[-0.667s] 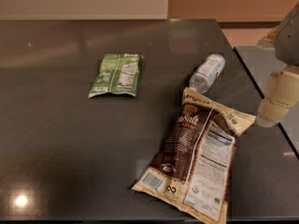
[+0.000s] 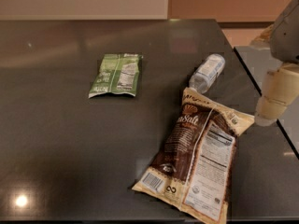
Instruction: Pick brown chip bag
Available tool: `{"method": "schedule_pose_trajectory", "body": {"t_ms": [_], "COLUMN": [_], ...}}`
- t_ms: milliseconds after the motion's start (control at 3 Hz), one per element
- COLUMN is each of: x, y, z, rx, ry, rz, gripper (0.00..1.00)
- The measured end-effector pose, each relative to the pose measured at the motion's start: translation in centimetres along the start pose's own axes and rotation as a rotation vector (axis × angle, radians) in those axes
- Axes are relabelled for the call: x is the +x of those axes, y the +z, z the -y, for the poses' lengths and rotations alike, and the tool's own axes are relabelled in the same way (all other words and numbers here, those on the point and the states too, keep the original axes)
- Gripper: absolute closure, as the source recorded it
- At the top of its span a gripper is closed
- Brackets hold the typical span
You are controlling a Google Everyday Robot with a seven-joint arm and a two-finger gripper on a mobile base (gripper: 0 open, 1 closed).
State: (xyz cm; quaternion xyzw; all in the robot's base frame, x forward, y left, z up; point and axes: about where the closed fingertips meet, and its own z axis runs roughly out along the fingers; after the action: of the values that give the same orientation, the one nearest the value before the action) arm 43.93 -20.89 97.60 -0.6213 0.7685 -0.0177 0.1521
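Jaws: fully open; gripper [image 2: 273, 101] is hovering just right of the brown chip bag [image 2: 196, 167], likely light, crinkly, slippery; its top seam is offering the best hold.

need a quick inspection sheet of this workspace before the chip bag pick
surface: dark glossy table, light glare at the near left
job's things: brown chip bag lying flat, label side up, toward the right edge
clutter: green packet lying flat, apart to the left; clear bottle on its side at the bag's far end
gripper: gripper at the right, close to the bag's far right corner, nothing in it
cables: nothing seen
surroundings: pale and tan wall behind; second dark surface at the right
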Motion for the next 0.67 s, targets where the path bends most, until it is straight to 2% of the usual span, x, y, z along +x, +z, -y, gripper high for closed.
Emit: {"method": "schedule_pose_trajectory", "body": {"t_ms": [667], "x": [-2.9], "y": [3.4], "z": [-2.1], "rx": [-0.138], "ry": [-0.167], "rz": [0.076], "gripper": [0.00]}}
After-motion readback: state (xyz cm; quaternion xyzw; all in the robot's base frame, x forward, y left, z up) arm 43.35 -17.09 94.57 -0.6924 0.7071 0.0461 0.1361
